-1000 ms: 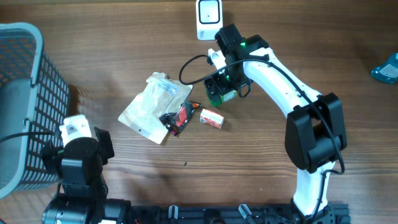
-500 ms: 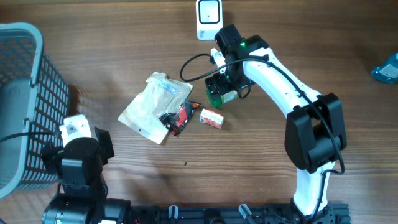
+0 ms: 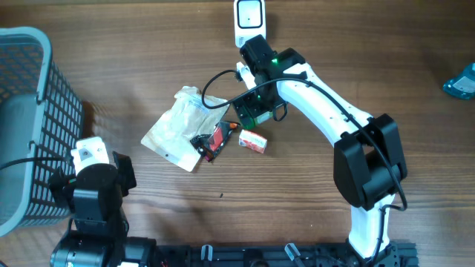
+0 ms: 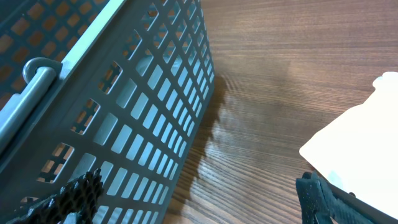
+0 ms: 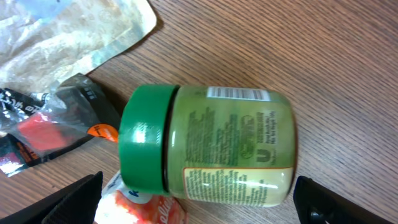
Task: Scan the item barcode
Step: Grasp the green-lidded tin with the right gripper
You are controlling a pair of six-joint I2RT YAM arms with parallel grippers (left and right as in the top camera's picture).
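My right gripper [image 5: 199, 208]: wide open, one side on each side of the jar, not squeezing it.
Jar [image 5: 211, 146]: round, see-through, with a smooth green lid; it lies on its side on the wooden table [image 5: 348, 56].
Barcode [image 5: 236, 93]: thin stripes on the jar's label, facing up.
Scanner [image 3: 249, 18]: small white box, near the jar.
Pouch [image 3: 182, 127]: crinkly clear bag, near the jar's lid.
My left gripper [image 4: 199, 202]: wide open, holding nothing, well apart from the jar.
Basket [image 4: 124, 112]: grey plastic with square holes, well apart from the jar.

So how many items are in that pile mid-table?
4: a crinkly clear pouch, a black-and-red packet at its edge, a small red box, and a green-lidded jar next to the box. Something could hide beneath the pouch.
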